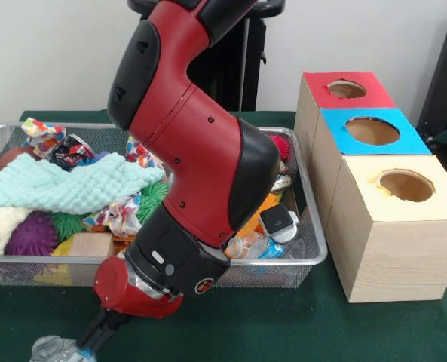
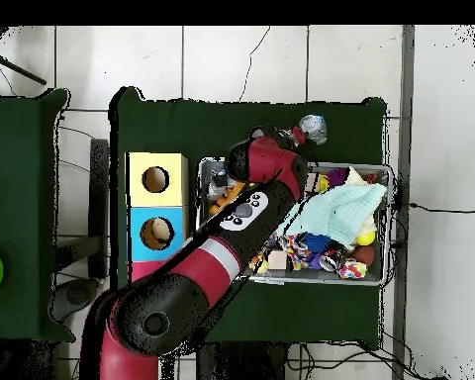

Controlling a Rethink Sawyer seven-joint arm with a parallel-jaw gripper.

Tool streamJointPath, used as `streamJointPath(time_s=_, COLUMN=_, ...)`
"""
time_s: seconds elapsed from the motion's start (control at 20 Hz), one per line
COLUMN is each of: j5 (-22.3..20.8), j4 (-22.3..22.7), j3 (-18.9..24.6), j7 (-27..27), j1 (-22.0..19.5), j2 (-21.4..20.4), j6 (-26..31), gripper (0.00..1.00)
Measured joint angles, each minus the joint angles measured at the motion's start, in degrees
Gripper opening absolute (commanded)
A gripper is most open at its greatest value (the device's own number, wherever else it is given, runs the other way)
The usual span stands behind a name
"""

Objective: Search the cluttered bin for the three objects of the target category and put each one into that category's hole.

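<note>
I have one small see-through plastic bottle with dented walls (image 1: pixel 53 349) out of the bin, at the tip of the black gripper (image 1: pixel 87 345), which sits low over the dark green table (image 1: pixel 283 332) on the camera side of the basket. The fingers look closed around the bottle's end, so I judge it is gripped, not just touched. From overhead the same bottle (image 2: pixel 312 128) shows just past the bin's edge.

A second clear bottle with a blue-and-white label (image 1: pixel 257 246) lies inside the wide silver wire-mesh bin (image 1: pixel 317 253), in its near corner toward the boxes. I cannot find a third; it may be buried or hidden behind the red and black arm (image 1: pixel 193 151).

My judgement: the task is early. No bottle can be seen inside a hole, the held one has yet to travel to the boxes, and two more remain.

The bin is heaped: a pale mint knitted cloth (image 1: pixel 65 185) across the middle, a purple spiky ball (image 1: pixel 31 234), a green spiky ball (image 1: pixel 154 197), a small wooden block (image 1: pixel 91 243), crumpled patterned wrappers (image 1: pixel 46 137) and a white-and-black squarish object (image 1: pixel 278 221).

Beside the bin stand three wooden boxes with round holes: red-topped (image 1: pixel 344 89), blue-topped (image 1: pixel 370 130) and yellow-topped (image 1: pixel 405 185). In the front view, the holes show only bare wooden interiors. Overhead, the blue box's hole seems to hold something pale, but I cannot tell what.
</note>
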Motion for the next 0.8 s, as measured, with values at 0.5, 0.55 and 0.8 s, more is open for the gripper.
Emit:
streamJointPath(time_s=0.5, j5=-8.11, j4=0.02, j3=2.2, j7=-0.51, j1=0.93, j2=-3.05, j6=2.84, gripper=0.0)
streamJointPath(time_s=0.55, j5=-9.1, j4=0.13, j3=2.51, j7=-0.77, j1=1.01, j2=-3.59, j6=3.05, gripper=0.0)
streamJointPath(time_s=0.8, j5=-15.58, j4=2.5, j3=4.5, j7=-4.25, j1=1.08, j2=-7.57, j6=5.19, gripper=0.0)
